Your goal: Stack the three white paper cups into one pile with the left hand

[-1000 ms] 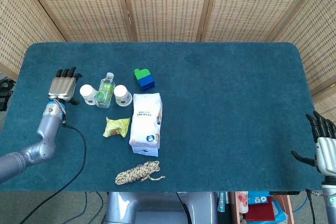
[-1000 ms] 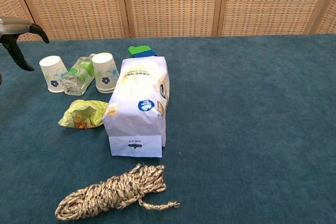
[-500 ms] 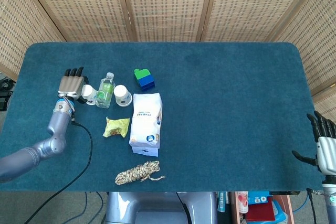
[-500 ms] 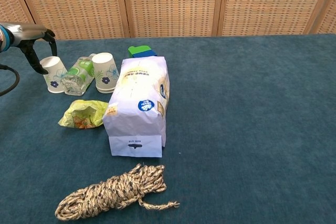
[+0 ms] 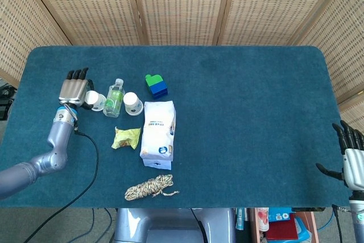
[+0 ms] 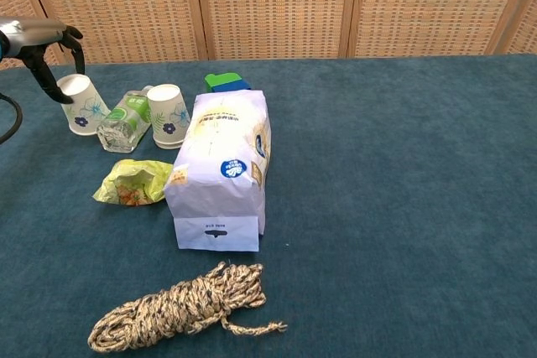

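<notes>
The head view takes in the whole blue table (image 5: 244,112) and both arms, while the chest view sits low and close and cuts off all of the arms but the left hand (image 5: 74,90) and wrist at its upper left corner. Only the head view shows the right hand (image 5: 350,160), which hovers by the table's right edge, far from everything else, with its fingers spread and nothing in them. The chest view gives what the overhead one cannot: the left cup (image 6: 80,104) is lifted a little off the table, its top leaning away from the bottle, with the left hand's fingers (image 6: 50,73) wrapped on its upper side, so that hand holds it. Two white paper cups with blue flower prints can be counted, not three; whether a third is nested in either cannot be told. The second cup (image 6: 169,115) stands upside down just right of the bottle. One clear bottle (image 6: 124,120) with a green label lies between the two cups, touching or nearly touching both. There is one white bag (image 6: 220,169) lying flat beside the second cup, one crumpled yellow wrapper (image 6: 134,182) left of it, one coil of rope (image 6: 180,308) near the front edge, and one green and blue block (image 5: 155,85) behind the bag.
</notes>
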You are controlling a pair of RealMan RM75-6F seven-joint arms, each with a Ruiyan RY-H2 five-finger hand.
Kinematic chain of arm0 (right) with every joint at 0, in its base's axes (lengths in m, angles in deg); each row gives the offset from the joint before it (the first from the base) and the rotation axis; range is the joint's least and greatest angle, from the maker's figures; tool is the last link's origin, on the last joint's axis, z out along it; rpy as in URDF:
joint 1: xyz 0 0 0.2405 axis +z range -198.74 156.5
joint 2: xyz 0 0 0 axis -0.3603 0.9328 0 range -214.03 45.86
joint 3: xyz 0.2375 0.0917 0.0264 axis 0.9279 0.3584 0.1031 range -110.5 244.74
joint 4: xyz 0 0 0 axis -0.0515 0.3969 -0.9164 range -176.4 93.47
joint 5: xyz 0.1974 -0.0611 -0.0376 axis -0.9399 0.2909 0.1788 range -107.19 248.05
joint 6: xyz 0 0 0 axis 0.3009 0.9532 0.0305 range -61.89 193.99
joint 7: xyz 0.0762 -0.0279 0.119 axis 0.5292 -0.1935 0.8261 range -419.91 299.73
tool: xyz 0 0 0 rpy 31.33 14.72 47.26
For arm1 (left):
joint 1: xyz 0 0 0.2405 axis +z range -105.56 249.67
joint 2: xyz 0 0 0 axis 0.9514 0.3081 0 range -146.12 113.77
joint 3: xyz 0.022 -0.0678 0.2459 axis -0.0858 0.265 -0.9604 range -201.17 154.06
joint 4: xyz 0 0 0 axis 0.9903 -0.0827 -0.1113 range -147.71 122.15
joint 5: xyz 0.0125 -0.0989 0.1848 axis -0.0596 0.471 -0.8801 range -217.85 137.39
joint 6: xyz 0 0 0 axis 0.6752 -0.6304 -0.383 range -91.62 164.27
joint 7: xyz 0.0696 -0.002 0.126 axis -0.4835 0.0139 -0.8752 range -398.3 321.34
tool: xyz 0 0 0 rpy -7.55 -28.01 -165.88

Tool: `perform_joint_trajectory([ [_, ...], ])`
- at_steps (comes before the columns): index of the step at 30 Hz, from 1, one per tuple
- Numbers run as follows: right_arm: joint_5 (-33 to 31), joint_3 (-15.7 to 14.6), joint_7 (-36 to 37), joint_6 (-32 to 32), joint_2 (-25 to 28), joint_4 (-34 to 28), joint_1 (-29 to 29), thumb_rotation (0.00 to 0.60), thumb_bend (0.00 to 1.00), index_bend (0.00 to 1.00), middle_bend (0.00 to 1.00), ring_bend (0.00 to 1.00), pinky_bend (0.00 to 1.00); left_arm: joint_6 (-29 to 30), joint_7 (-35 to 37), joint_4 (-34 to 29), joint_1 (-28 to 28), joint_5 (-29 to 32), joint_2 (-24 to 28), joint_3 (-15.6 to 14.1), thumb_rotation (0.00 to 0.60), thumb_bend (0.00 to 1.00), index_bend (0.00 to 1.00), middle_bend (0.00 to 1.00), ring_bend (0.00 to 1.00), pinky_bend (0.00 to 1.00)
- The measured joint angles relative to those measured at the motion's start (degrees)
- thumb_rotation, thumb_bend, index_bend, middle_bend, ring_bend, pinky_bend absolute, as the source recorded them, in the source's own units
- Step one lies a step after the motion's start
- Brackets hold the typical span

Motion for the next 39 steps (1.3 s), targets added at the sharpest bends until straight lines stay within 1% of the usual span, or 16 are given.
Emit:
perform_joint_trajectory([
  [5,0.19,-0.08,-0.02,0.13,0.02,-0.17,-0.06,0.600,0.00,0.00,0.00,0.00,0.00,2.28,0.75,-5.86,0.41,-2.56,3.97,1.07,0.600,0.22,0.52,0.00,0.00,0.00],
  [10,0.34,-0.06,-0.04,0.40,0.11,-0.47,-0.12,0.600,0.00,0.00,0.00,0.00,0.00,4.54,1.83,-13.09,0.54,-4.52,7.87,3.00,0.600,0.22,0.52,0.00,0.00,0.00],
  [12,0.20,0.01,0.16,0.45,0.18,-0.47,-0.18,0.600,0.00,0.00,0.00,0.00,0.00,5.26,1.94,-16.03,0.21,-5.17,9.04,3.91,0.600,0.22,0.52,0.00,0.00,0.00],
  [15,-0.16,0.20,0.89,0.35,0.33,-0.29,-0.24,0.600,0.00,0.00,0.00,0.00,0.00,6.58,1.24,-19.16,-1.14,-5.67,9.35,5.08,0.600,0.22,0.52,0.00,0.00,0.00],
  [20,-0.45,0.33,2.02,0.10,0.54,0.08,-0.30,0.600,0.00,0.00,0.00,0.00,0.00,7.61,-1.10,-19.97,-3.29,-4.60,7.55,5.69,0.600,0.22,0.52,0.00,0.00,0.00],
  [28,-0.78,0.61,3.39,0.03,0.80,0.49,-0.45,0.600,0.00,0.00,0.00,0.00,0.00,7.84,-4.95,-19.19,-5.69,0.38,5.57,5.32,0.600,0.22,0.52,0.00,0.00,0.00],
  [33,-0.67,0.64,3.40,0.00,0.76,0.45,-0.38,0.600,0.00,0.00,0.00,0.00,0.00,7.50,-5.78,-18.42,-6.60,2.85,4.97,5.04,0.600,0.22,0.52,0.00,0.00,0.00],
  [39,-0.81,0.70,3.25,-0.01,0.64,0.44,-0.37,0.600,0.00,0.00,0.00,0.00,0.00,6.99,-5.36,-17.63,-7.10,3.01,3.73,4.65,0.600,0.22,0.52,0.00,0.00,0.00],
])
